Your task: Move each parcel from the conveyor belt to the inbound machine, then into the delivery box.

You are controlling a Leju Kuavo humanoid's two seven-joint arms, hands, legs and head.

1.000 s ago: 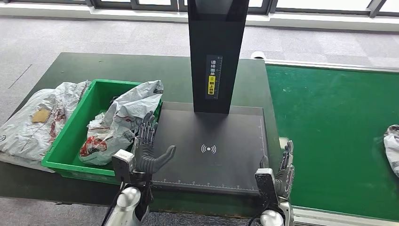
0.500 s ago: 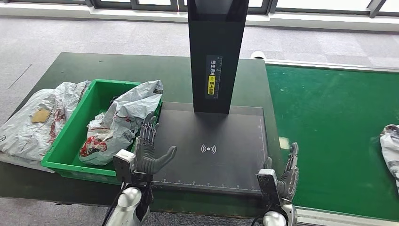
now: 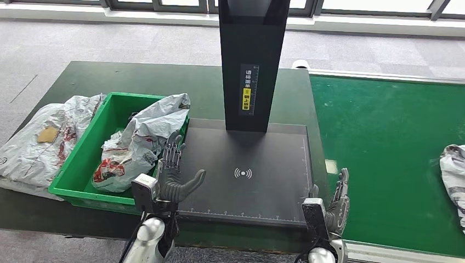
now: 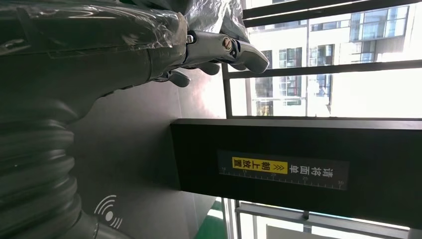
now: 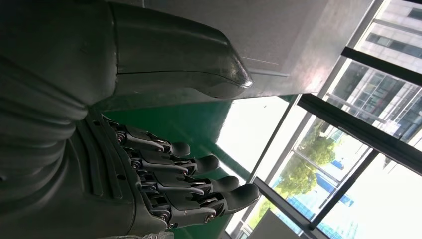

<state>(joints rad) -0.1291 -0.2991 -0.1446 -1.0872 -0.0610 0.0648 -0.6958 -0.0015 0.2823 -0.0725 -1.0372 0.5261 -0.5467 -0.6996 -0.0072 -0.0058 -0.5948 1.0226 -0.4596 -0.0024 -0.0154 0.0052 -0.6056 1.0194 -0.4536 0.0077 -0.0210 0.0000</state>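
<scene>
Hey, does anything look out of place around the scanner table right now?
Yes. One grey parcel lies on the table left of the green box, outside it rather than inside. Another parcel in the box bulges over its right rim toward the scanner plate. Nothing looks spilled or torn.

A dark green table [image 3: 137, 82] stands on grey carpet [image 3: 66, 38]; beyond the table, window frames [image 3: 164, 5] line the wall.
</scene>
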